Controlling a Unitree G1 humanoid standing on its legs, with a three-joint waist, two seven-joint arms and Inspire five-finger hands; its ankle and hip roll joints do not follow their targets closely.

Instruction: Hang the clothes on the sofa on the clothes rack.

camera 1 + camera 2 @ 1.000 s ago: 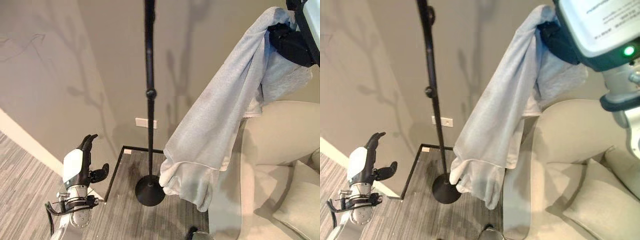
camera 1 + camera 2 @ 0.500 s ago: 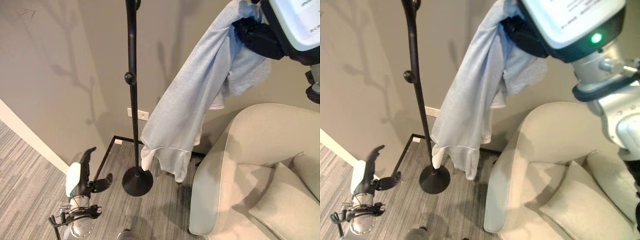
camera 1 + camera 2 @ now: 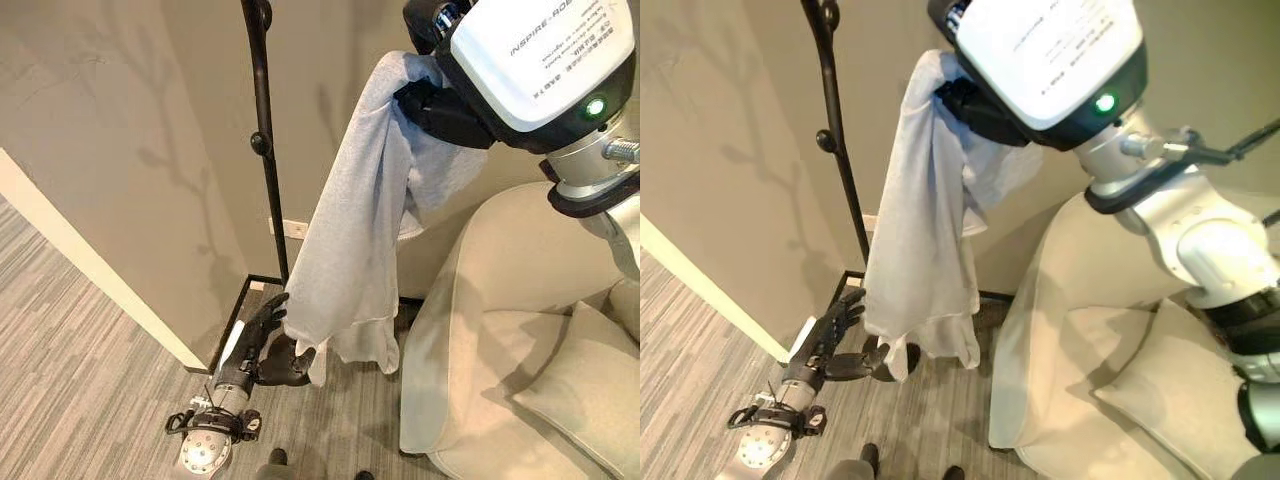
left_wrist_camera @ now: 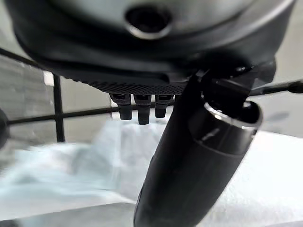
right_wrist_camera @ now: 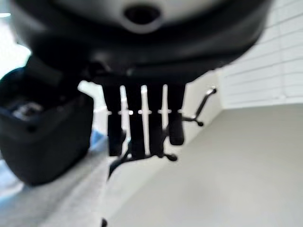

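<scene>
Garment [image 3: 355, 240] in right hand [image 3: 445, 105] (raised)

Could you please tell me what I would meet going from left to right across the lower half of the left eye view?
Grey floor → white baseboard → left hand → hanging grey garment → beige sofa → cushion.

right hand [image 3: 980, 105]: dark fingers [image 5: 142, 127] | white back, green light

Rack [image 3: 263, 140] top cut off by edge; base hidden behind garment [image 3: 355, 250]; right hand [image 3: 440, 100] fingers buried in cloth.
</scene>
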